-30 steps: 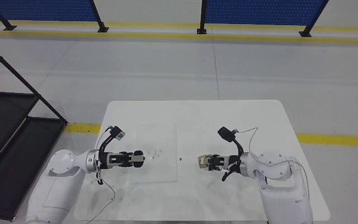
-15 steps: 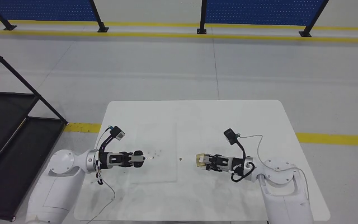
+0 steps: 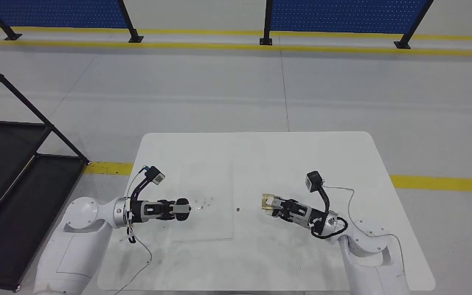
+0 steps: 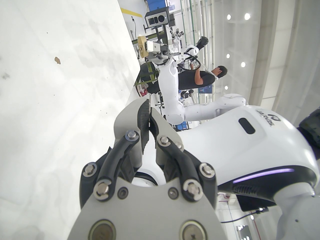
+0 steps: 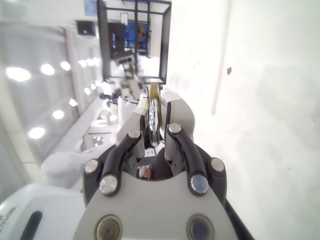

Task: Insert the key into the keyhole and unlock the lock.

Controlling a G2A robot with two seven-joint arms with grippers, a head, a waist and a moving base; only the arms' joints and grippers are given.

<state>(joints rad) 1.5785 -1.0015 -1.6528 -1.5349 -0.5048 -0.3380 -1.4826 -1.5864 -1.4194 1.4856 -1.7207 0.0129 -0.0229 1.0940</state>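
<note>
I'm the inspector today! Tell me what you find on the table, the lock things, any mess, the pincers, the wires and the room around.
Surface: white rounded table, with a clear flat sheet lying on its left half.
Job's things: brass padlock and small silvery key, each held, apart from one another.
Clutter: one tiny brown speck on the table.
Pincers: left pincer shut on the key; right pincer shut on the padlock.
Cables: black cable loops at the right wrist; pale cable arcs by the right wrist.
Surroundings: black metal rack, yellow floor lines, blue fence panels.
</note>
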